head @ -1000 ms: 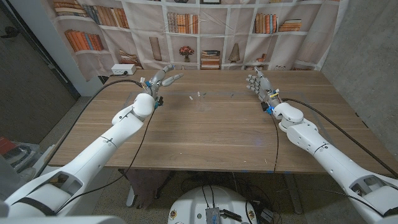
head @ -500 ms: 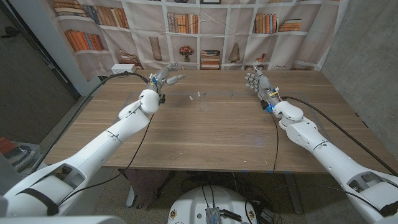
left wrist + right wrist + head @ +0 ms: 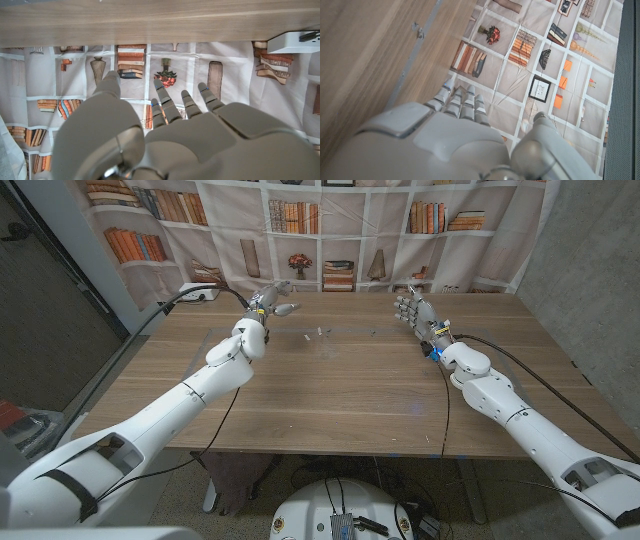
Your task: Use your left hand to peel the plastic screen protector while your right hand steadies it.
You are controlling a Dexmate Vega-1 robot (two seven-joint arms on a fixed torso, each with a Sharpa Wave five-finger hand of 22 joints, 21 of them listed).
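The clear plastic screen protector [image 3: 335,336] lies flat on the wooden table [image 3: 330,400] toward the back middle, hard to see, with small pale tabs [image 3: 320,332] near its left end. Its edge and a tab [image 3: 420,31] also show in the right wrist view. My left hand [image 3: 268,302] hovers over the back left of the table, left of the protector, fingers apart and holding nothing; in its wrist view the fingers [image 3: 167,105] reach toward the backdrop. My right hand [image 3: 413,310] stands upright right of the protector, fingers apart and empty [image 3: 460,107].
A small white box [image 3: 203,290] with a black cable sits at the table's back left corner, also seen in the left wrist view [image 3: 292,42]. A printed bookshelf backdrop [image 3: 330,230] hangs behind the table. A grey wall stands on the right.
My left hand has moved right and toward the table's back edge, closer to the protector's left end. My right hand has hardly moved.
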